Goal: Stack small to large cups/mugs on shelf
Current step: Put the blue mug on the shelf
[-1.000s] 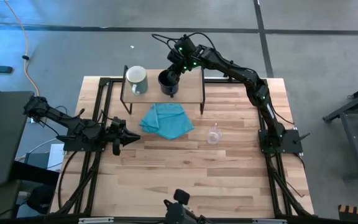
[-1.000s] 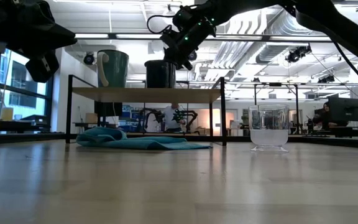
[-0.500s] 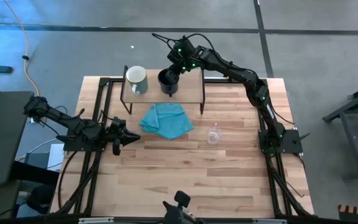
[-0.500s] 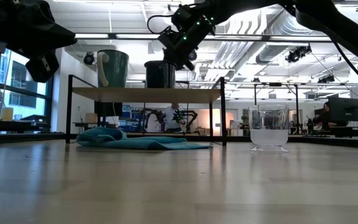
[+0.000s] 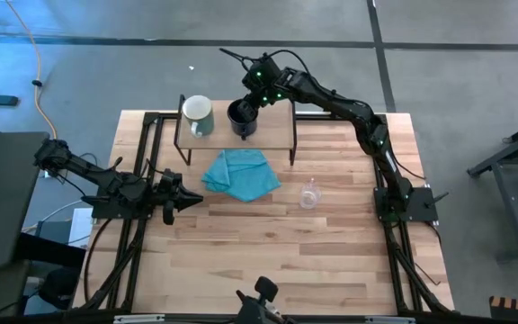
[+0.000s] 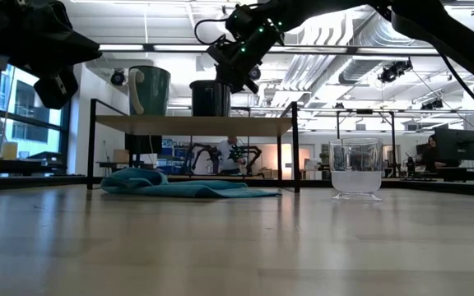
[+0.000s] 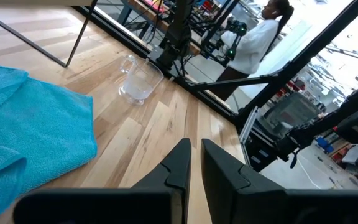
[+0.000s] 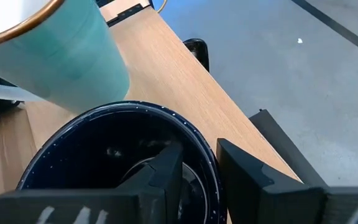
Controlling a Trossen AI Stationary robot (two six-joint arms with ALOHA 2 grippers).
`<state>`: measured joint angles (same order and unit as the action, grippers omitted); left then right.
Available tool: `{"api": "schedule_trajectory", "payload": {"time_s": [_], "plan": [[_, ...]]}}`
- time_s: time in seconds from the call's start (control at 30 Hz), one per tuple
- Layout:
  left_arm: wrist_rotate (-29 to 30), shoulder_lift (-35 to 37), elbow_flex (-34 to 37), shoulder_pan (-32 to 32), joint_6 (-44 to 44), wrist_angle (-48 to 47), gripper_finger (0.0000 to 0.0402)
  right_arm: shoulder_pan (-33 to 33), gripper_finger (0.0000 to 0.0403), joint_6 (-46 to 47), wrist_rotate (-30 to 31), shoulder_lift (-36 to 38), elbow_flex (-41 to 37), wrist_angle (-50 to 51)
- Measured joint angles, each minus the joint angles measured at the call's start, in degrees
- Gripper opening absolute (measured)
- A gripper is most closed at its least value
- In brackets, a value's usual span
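Closest to me on the tabletop (image 5: 277, 261) there's bare wood, and the left gripper (image 5: 190, 200) just sits parked well above the table near the left edge with its fingers pinched together on nothing — you can see them almost touching in its own wrist camera (image 7: 192, 163). A bit further in there's a crumpled teal cloth (image 5: 240, 173) lying flat, partly under the front of the shelf, and off to its right the small clear glass cup (image 5: 309, 194) stands upright on the table, well apart from everything else. Then the shelf (image 5: 277, 126) itself, a little light-wood board on black legs at the far side of the table. On it, the pale green mug (image 5: 198, 115) stands upright toward the left end, and just beside it is the black mug (image 5: 242, 118), also upright. The right gripper (image 5: 255, 101) is reaching over from the far right — it's clamped on the black mug's rim, one finger (image 8: 166, 167) inside the mug and the other outside the wall.
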<state>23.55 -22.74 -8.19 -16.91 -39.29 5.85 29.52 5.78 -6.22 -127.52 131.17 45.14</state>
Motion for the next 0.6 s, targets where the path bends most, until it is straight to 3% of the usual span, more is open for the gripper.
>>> {"api": "schedule_trajectory", "payload": {"time_s": [0.6], "plan": [[-0.2,0.0,0.0,0.0,0.0,0.0,0.0026,0.0,0.0095,-1.7,-3.1,-0.1,0.0,-0.6]]}}
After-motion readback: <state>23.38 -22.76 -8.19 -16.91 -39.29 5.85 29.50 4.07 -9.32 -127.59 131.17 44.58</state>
